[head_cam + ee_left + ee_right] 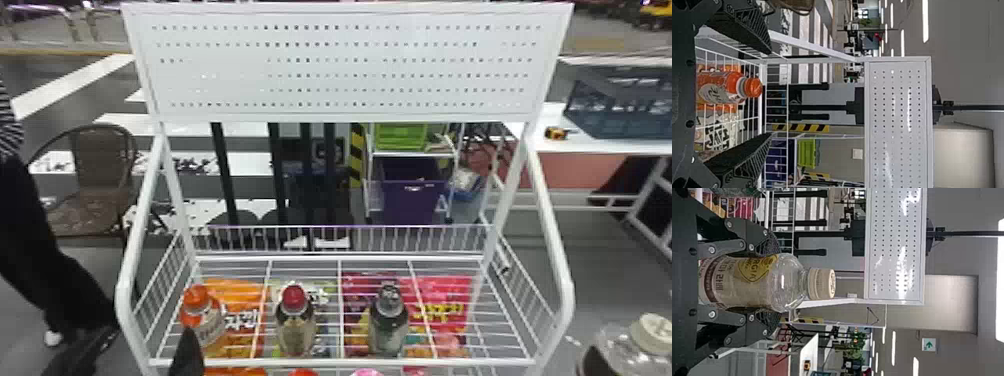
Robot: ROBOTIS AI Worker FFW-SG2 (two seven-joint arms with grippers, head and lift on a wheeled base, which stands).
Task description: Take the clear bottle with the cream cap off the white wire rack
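At the lower right of the head view, outside the rack's right side, is the clear bottle with the cream cap point(631, 350), with my right gripper point(594, 364) against it. The right wrist view has the clear bottle point(754, 282) squeezed between both fingers of my right gripper point(770, 282), its label partly covered. My left gripper point(187, 352) is at the front left of the white wire rack point(345, 361). In the left wrist view my left gripper point(770, 93) has its fingers wide apart, with an orange-capped bottle point(730, 87) beyond and between them, untouched.
On the rack shelf stand the orange-capped bottle point(200, 312), a red-capped bottle point(295, 322) and a dark bottle with a grey cap point(389, 320). Snack bags point(445, 305) lie below the wires. The rack's side rails point(552, 225) rise to a perforated white panel point(345, 65).
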